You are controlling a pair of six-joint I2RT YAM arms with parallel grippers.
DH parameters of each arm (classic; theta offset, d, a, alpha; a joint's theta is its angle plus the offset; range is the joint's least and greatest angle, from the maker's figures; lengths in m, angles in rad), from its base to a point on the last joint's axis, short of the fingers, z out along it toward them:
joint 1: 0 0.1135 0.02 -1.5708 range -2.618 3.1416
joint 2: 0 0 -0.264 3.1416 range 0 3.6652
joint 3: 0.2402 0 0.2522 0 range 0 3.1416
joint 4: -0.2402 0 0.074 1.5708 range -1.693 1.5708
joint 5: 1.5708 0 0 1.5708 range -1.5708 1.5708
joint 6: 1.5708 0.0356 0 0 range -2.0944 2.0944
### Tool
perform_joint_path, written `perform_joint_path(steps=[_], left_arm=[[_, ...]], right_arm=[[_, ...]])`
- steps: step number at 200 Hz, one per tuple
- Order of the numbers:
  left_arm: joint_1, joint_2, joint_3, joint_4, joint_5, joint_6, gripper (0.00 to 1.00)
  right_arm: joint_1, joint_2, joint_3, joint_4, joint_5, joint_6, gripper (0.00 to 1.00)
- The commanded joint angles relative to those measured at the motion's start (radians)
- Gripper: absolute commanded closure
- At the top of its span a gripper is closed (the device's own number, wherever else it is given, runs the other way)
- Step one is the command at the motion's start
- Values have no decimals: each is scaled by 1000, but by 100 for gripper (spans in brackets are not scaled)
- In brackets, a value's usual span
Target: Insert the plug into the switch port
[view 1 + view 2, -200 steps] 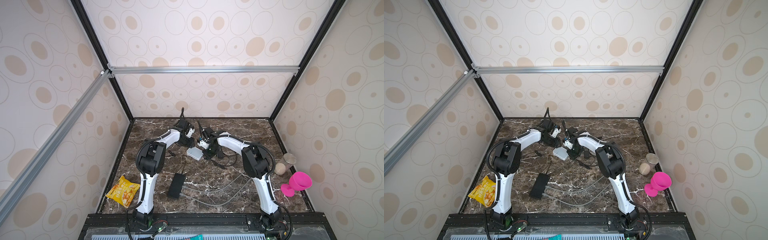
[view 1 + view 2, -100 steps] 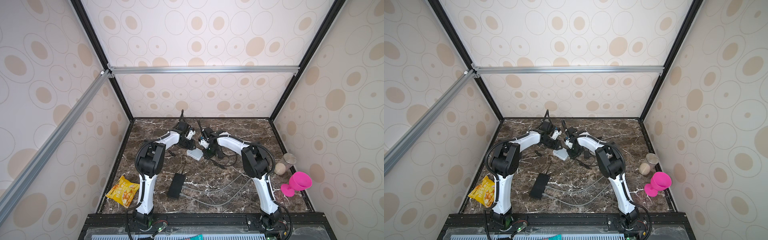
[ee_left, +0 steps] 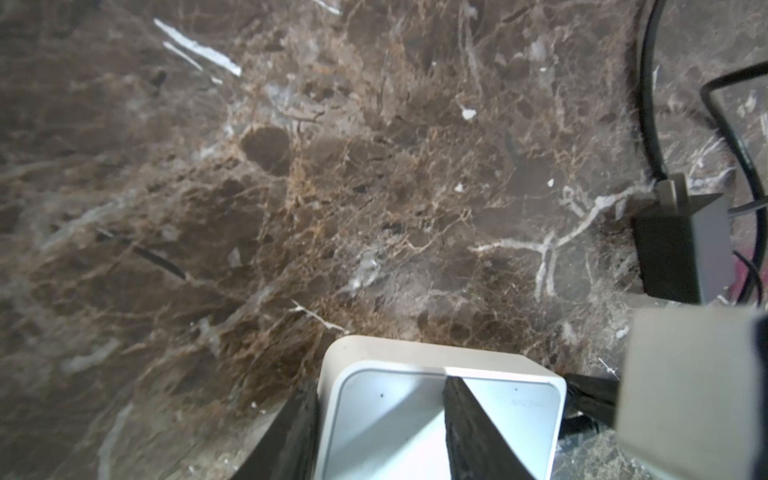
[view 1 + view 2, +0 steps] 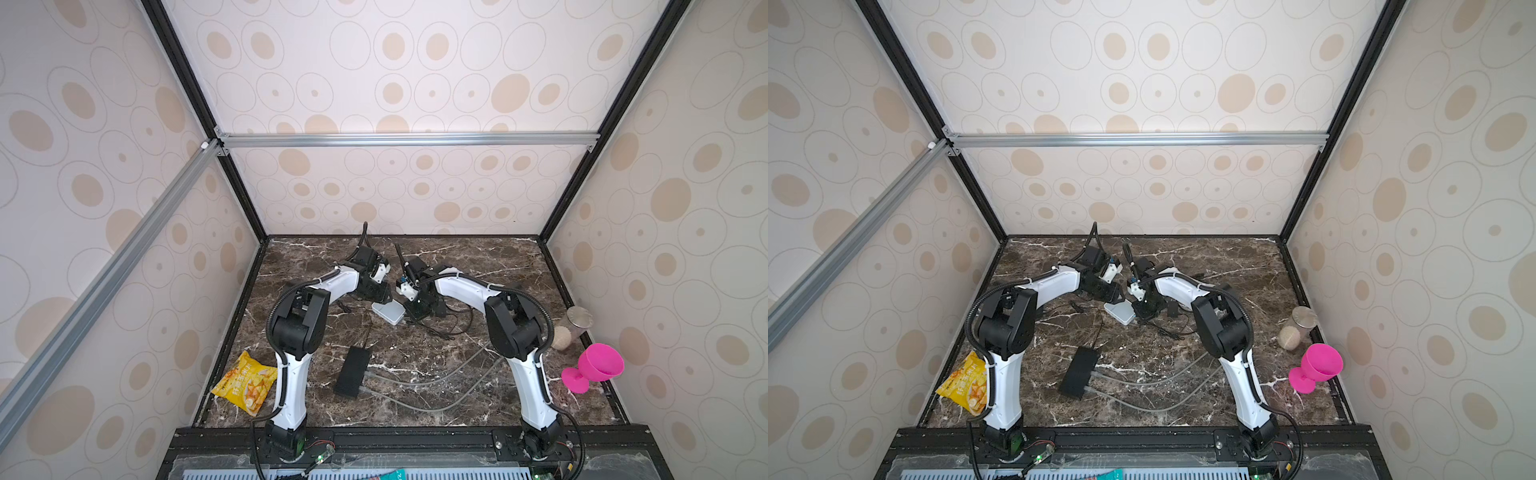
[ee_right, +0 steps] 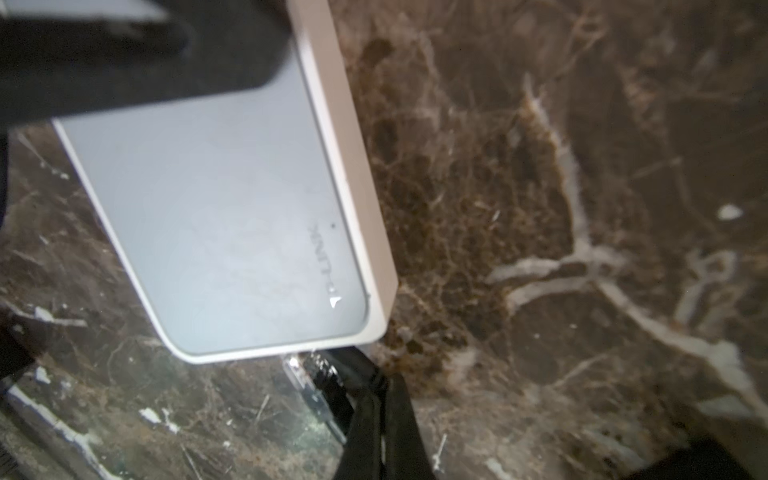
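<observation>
Presses the right tool (image 5: 370, 395) together on the plug (image 5: 309, 376), gripping just behind its clear tip. Sets that tip against the end face of the white switch (image 5: 216, 216) — touching or barely entering, cannot tell which, with the port itself hidden. Spreads the left tool (image 3: 374, 432) over the switch, one finger (image 3: 291, 436) beside the casing and one across its top, seemingly bracing it. Lays the switch flat on the marble desk (image 4: 478, 257), between the arms in both top views. Looks past pickup and alignment — lacks the final push home, with no seated plug visible yet.
</observation>
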Motion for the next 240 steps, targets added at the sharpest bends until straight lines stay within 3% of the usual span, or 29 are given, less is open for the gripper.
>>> perform_joint_path(steps=[1,39,73,121,140,170,191,206,240], left_arm=[[-18,15,-43,-86,-63,-18,52],[-13,-35,-44,-60,-132,-25,52],[6,-246,-135,85,-134,59,47],[-7,-489,-308,348,122,143,43],[-44,-560,-386,410,218,242,43],[-152,-711,-570,486,343,590,45],[-208,-869,-765,597,426,811,46],[-236,-949,-861,731,413,792,39],[-265,-921,-815,666,390,807,43]], right_arm=[[23,-43,-36,44,-74,54,100],[25,-78,-71,61,-56,93,100],[20,-176,-160,52,29,31,100],[19,-398,-294,6,-51,-130,100],[19,-523,-387,36,-69,-190,100],[21,-692,-510,58,-137,-340,100],[22,-777,-556,61,-140,-373,100],[23,-825,-576,68,-147,-362,100],[28,-873,-585,90,-181,-313,100]])
